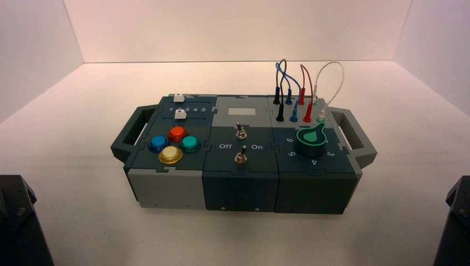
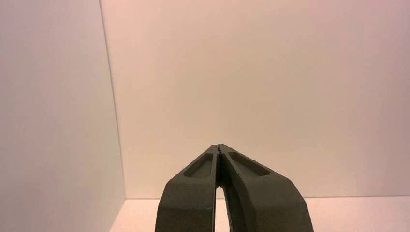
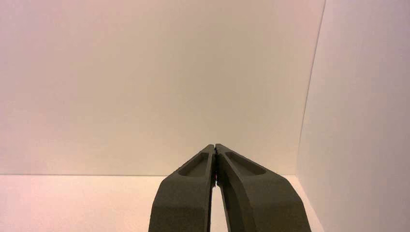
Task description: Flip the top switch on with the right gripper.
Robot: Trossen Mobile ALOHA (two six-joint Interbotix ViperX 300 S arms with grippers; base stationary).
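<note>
At the desk's near edge, both arms parked; nothing started.
Right hand (image 3: pixel 214 147) closed, empty (left hand (image 2: pixel 219 147) likewise); top switch (image 1: pixel 240 131) mid-box awaits a reach and sideways nudge toward "On".

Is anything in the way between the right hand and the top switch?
Nothing visible. The right hand is shut, parked off the box's right side, facing the wall. The top switch stands clear mid-box, with the wires and green knob off to its right.
</note>
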